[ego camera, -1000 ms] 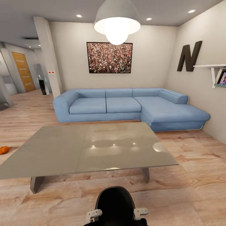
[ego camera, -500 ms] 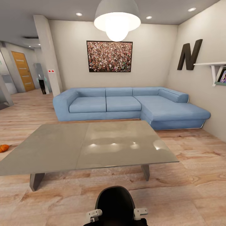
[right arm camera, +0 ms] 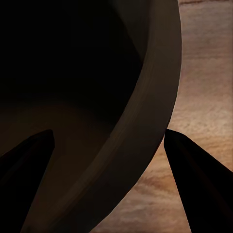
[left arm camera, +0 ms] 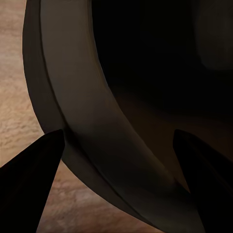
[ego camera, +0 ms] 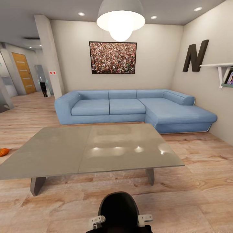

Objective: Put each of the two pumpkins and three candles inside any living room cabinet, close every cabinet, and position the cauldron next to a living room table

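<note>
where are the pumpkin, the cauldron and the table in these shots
pumpkin point(ego camera: 4, 151): head view, its orange side, on the floor at the left edge
cauldron point(ego camera: 118, 208): head view, its black near side
table point(ego camera: 61, 152): head view, bare grey top

The head view is bright and sharp, lit mainly by a glowing pendant lamp point(ego camera: 120, 20) overhead and small recessed ceiling spots point(ego camera: 81, 14). Their light leaves pale glare patches on the glossy grey surface point(ego camera: 94, 149), which casts a soft shadow on the wooden floor point(ego camera: 194, 194). Straight lines bow slightly toward the edges. Both wrist views are dim, nearly black, and softly blurred.
</note>
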